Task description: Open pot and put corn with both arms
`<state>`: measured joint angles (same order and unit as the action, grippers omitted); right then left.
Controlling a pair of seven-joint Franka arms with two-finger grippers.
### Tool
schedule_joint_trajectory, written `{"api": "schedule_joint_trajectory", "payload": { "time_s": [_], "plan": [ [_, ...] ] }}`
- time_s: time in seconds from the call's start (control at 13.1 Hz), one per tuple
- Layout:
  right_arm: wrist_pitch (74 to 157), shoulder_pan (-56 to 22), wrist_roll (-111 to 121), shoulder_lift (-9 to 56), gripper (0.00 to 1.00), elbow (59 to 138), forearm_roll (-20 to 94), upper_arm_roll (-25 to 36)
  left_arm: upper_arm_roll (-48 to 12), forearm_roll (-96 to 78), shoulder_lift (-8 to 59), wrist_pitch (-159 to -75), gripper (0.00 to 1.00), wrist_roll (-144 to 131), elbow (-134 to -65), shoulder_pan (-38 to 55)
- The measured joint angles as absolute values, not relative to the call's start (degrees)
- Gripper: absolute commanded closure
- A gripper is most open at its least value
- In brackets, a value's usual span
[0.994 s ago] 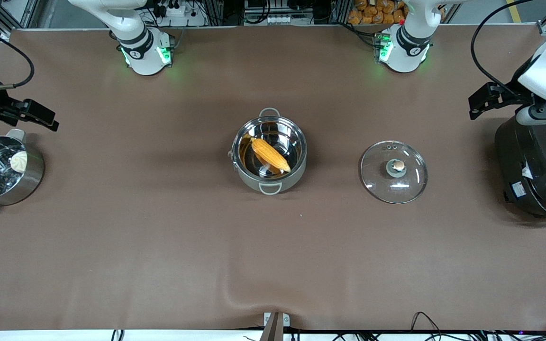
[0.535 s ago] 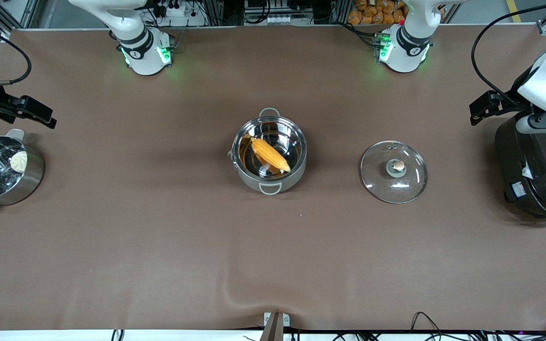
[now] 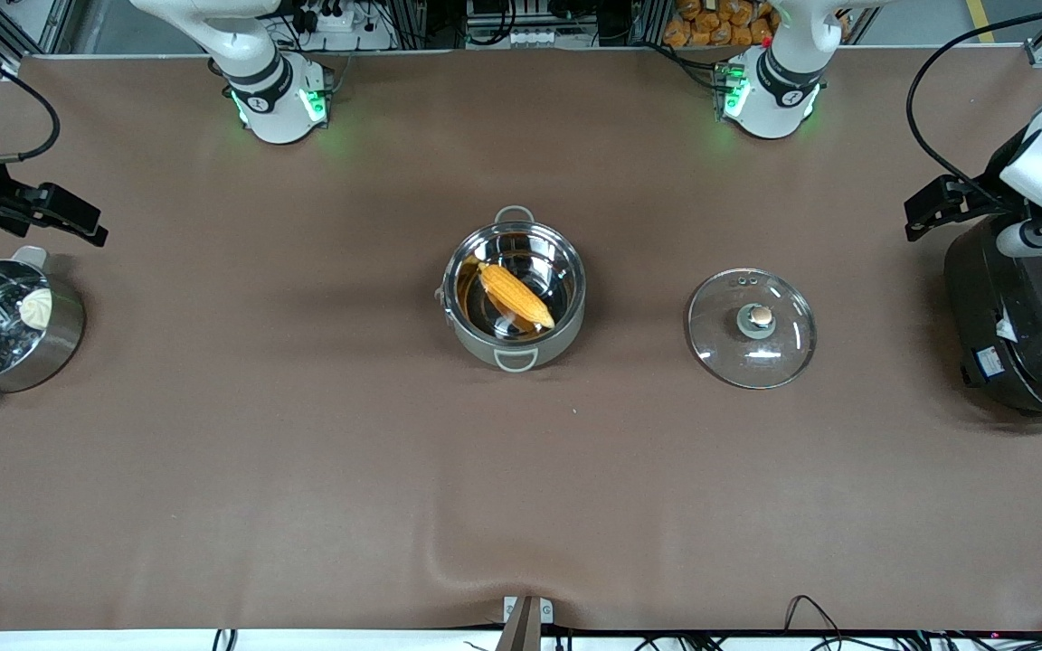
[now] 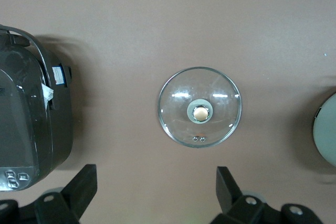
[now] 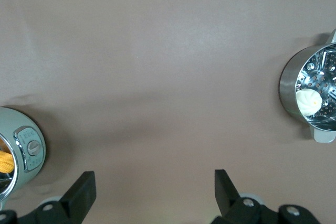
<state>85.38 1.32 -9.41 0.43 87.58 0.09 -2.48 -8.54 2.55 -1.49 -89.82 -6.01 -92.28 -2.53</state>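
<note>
Sitting uncovered in the middle of the worktop (image 3: 304, 470) is the steel pot (image 3: 515, 295), and the corn cob (image 3: 516, 295) lies slantwise inside it, resting on the shiny bottom. The glass lid (image 3: 752, 327) with its brass-coloured knob (image 3: 760, 315) lies flat on the worktop beside the pot, toward the left arm's end, apart from the pot and knob upward. Up in the air over that end, above the edge of the big black rice cooker (image 3: 1023, 316), hangs the left hand (image 3: 923, 206); in the left wrist view its two black fingers (image 4: 79, 190) are spread wide with nothing between them, and the lid (image 4: 199, 106) lies on the worktop straight out ahead of them, the rice cooker (image 4: 29, 124) off to one side. At the right arm's end the right hand (image 3: 64, 217) hangs over the worktop just beside the steamer pot (image 3: 10, 325) with the white bun (image 3: 35, 307) on its perforated insert. The right wrist view shows its fingers (image 5: 79, 192) equally wide apart and holding nothing, with the steamer pot (image 5: 310, 95) out to one side of the hand and a sliver of the corn pot (image 5: 21, 153) at the other. Both hands are well away from the pot and the lid.
</note>
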Motion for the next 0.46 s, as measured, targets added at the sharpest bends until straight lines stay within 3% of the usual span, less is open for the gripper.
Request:
{"api": "schedule_joint_trajectory", "payload": {
  "time_s": [0.46],
  "plan": [
    [85.4, 1.2, -9.4, 0.4, 0.0, 87.6, 0.1, -2.5, -8.5, 1.2, -1.5, -89.8, 0.0, -6.0, -91.6, -2.5]
  ]
}}
